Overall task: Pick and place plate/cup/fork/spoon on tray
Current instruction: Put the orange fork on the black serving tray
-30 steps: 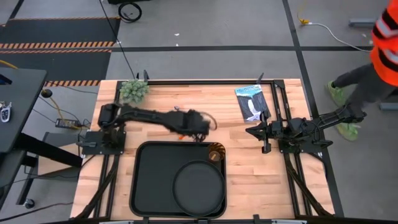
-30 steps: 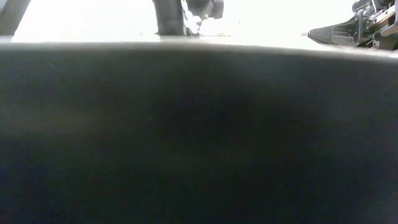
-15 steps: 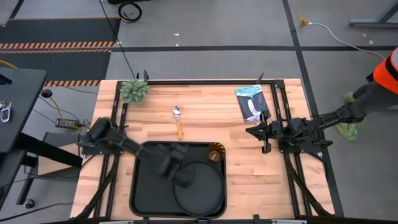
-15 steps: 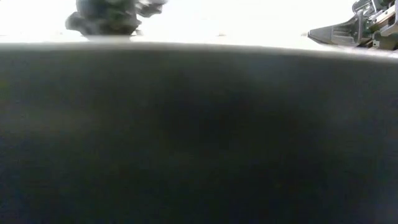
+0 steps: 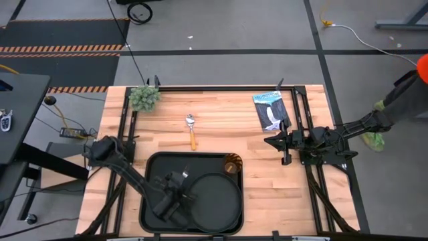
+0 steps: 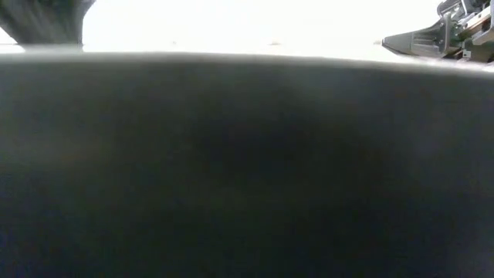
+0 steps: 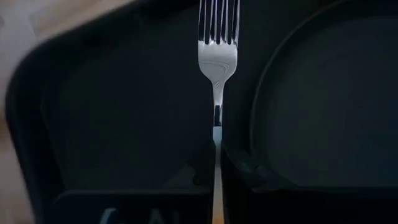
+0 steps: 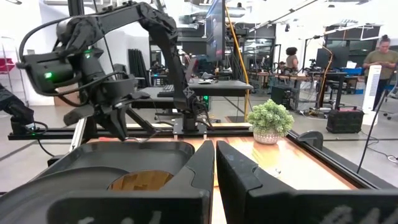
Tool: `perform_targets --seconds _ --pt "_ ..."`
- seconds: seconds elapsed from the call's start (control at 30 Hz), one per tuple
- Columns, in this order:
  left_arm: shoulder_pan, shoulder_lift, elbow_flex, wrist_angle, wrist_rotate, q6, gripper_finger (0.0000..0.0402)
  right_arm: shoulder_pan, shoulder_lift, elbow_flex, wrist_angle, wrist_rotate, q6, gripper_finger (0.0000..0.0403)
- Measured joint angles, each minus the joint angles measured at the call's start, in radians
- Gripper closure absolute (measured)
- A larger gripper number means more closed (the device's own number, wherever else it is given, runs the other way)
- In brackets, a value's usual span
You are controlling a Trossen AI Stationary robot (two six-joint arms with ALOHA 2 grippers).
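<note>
My left gripper [image 5: 177,191] is over the black tray [image 5: 152,175], shut on the fork [image 7: 217,56]. The fork's metal tines reach out over the tray floor, just left of the round black plate [image 5: 215,201] that lies in the tray's right half. The amber cup [image 5: 232,164] stands in the tray's far right corner. The spoon [image 5: 192,131] lies flat on the table beyond the tray. My right gripper [image 5: 271,142] is shut and empty, resting at the table's right side. My left gripper pinches the fork between its two fingers at the thin neck [image 7: 216,140], where the metal meets the handle; the handle runs back between the fingers. The fork points forward along the fingers, tines ahead, over the tray floor beside the plate's rim [image 7: 252,124].
A small potted plant [image 5: 144,98] stands at the table's far left and a printed packet [image 5: 269,110] lies at the far right. A person's leg [image 5: 401,94] shows beyond the right edge. The tray's wall [image 6: 247,154] blocks most of the low view.
My left gripper has carried the fork from the far side of the table, by the spoon, toward the near edge and a little left. It is now over the tray's left half. The spoon, hidden under the arm before, has stayed on the table.
</note>
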State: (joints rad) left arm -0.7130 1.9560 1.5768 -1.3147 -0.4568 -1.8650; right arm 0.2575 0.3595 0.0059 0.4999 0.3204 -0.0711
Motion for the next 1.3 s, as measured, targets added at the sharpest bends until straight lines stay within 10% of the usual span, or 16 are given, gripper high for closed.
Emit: perform_targets --seconds 0.53,1.3 --pt "-0.106 0.132 0.0 0.071 0.034 -0.328 0.0383 0.0 0.0 0.0 0.0 0.0 0.0 0.038" --pt "-0.045 0.208 0.0 0.165 0.103 -0.367 0.0383 0.0 0.0 0.0 0.0 0.0 0.0 0.038"
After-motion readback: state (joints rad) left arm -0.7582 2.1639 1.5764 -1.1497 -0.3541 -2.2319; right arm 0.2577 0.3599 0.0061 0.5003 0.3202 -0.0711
